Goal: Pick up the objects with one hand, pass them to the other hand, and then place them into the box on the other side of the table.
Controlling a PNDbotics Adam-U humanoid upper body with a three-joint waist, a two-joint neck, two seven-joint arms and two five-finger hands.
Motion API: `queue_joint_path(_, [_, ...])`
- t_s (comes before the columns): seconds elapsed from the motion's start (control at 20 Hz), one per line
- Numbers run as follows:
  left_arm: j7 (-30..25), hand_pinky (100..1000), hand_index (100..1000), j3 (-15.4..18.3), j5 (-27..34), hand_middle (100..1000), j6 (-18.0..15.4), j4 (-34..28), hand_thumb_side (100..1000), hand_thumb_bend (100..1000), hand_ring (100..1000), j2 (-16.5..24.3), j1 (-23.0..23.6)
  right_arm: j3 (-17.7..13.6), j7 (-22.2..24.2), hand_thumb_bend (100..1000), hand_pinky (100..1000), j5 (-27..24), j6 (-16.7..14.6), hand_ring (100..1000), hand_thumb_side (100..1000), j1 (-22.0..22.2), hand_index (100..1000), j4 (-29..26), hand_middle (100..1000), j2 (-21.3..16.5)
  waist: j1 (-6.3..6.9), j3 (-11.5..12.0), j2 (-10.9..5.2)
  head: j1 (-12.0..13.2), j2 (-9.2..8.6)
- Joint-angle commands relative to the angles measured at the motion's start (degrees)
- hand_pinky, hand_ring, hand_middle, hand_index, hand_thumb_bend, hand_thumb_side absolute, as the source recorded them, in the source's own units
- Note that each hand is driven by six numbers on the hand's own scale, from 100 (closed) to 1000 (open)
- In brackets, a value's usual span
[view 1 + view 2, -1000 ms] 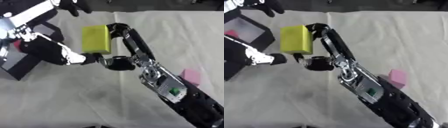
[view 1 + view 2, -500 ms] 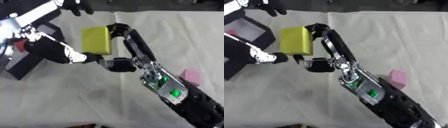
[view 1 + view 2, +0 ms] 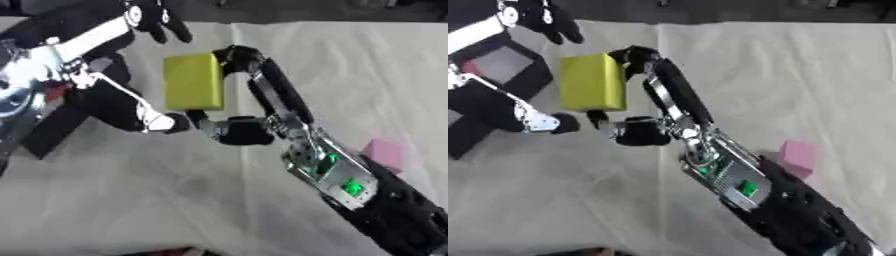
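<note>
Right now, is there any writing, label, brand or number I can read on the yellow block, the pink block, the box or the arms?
No readable text anywhere.
Yellow block, held by the right hand: plain faces, no label.
Pink block: plain.
Box: dark, no marking visible.
Right forearm: green lights glow on a panel, but no letters or numbers can be made out.
Left hand: no marking.

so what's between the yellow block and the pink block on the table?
The right hand and its forearm, holding the yellow block. Past the arm, only bare cloth up to the pink block, clearest in the right eye view.
</note>
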Motion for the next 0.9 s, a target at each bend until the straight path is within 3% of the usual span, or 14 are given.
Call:
queue_joint_path(0.05, [-0.1, 867, 784, -0.1, -1.4, 781, -1.0, 0.5, 191, 690, 758, 0.0, -1.1, -0.3, -0.4, 342, 763, 0.0, -0.7, 623, 100, -1.0, 528, -0.8, 483, -0.9, 0.16, -0.1, -0.70, 0.2, 0.31])
queue_joint_path(0.9, [4.0, 817, 702, -1.3, -2.8, 721, -1.6, 3.3, 235, 594, 710, -1.3, -1.4, 0.7, -0.1, 349, 756, -1.2, -1.7, 617, 100, -1.0, 525, -0.8, 481, -0.7, 0.04, 0.0, -0.41, 1.0, 0.31])
